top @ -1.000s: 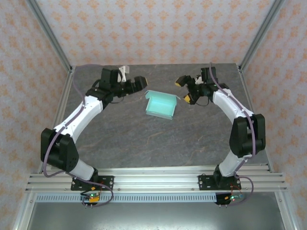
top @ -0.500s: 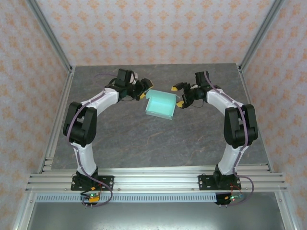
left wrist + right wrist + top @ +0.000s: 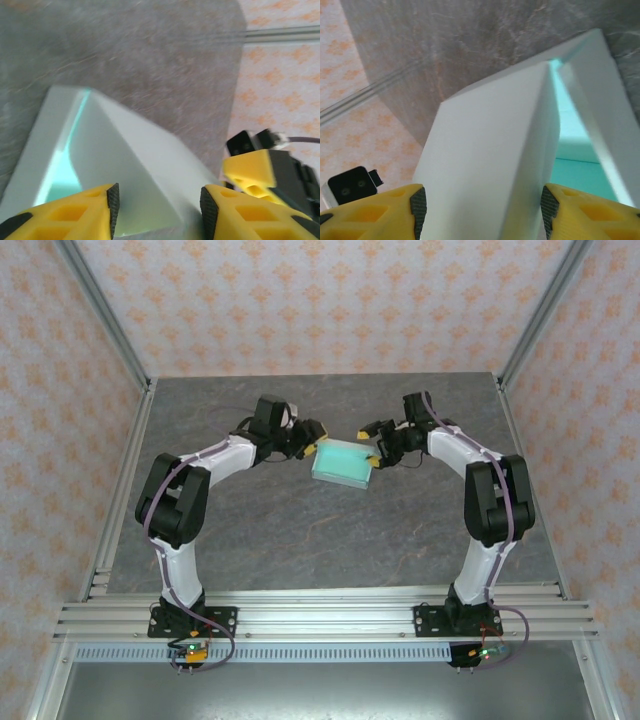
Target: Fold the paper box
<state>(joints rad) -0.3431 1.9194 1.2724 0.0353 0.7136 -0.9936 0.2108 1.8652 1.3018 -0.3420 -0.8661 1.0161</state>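
The paper box (image 3: 343, 464) is a pale mint-blue card shell lying at the middle of the far half of the grey table (image 3: 300, 530). My left gripper (image 3: 311, 443) is at its left end. In the left wrist view the yellow fingers straddle the box (image 3: 125, 150) with the jaws apart, left gripper (image 3: 161, 210) close to the card on both sides. My right gripper (image 3: 374, 446) is at the box's right end. In the right wrist view a pale flap of the box (image 3: 490, 150) spans the gap of the right gripper (image 3: 483, 212). Firm contact is unclear at either end.
Metal frame posts (image 3: 125, 350) and patterned wall panels close in the table at the left, right and back. The aluminium rail (image 3: 320, 615) carrying both arm bases runs along the near edge. A finger of the right gripper (image 3: 250, 170) shows beyond the box in the left wrist view.
Both grippers have moved inward from either side onto the box's ends, and their jaws have narrowed. The box has shifted slightly right.
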